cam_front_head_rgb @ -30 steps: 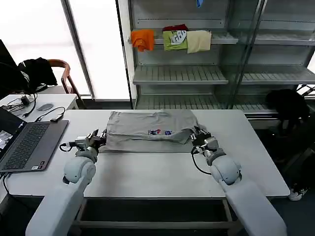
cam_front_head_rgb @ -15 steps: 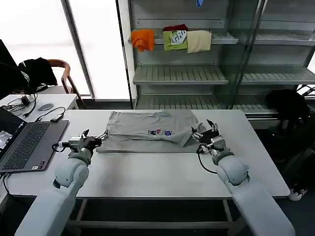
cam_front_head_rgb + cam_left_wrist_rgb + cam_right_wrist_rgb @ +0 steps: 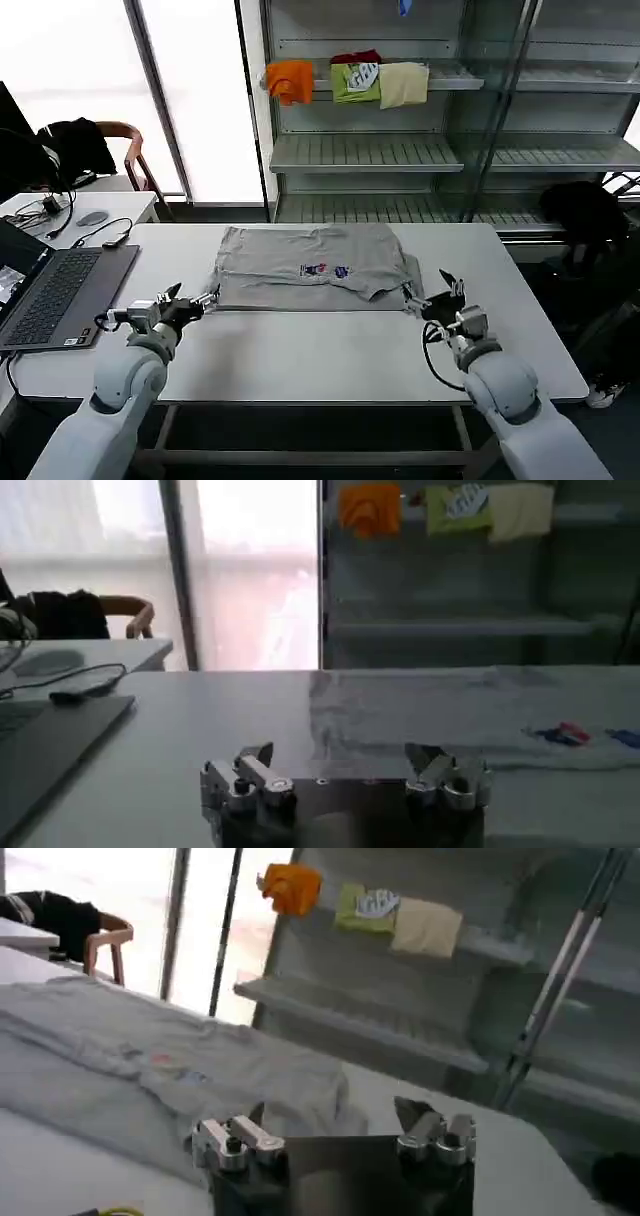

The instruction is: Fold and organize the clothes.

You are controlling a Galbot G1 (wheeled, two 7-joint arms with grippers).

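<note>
The grey shirt (image 3: pixel 312 267) lies flat with its long axis running across, just ahead of and between both sets of jaws. The left gripper (image 3: pixel 196 300) and right gripper (image 3: pixel 432 300), both apparently spread and empty, flank its near corners about equally.

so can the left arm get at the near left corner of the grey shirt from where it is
Probably yes: the left gripper sits open above bare table just beside the grey shirt, nothing between them.

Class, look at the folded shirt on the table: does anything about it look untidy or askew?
Yes. The light grey cotton shirt lies folded, but its right edge bunches into a rumpled flap near the right hand, so the outline is uneven.
</note>
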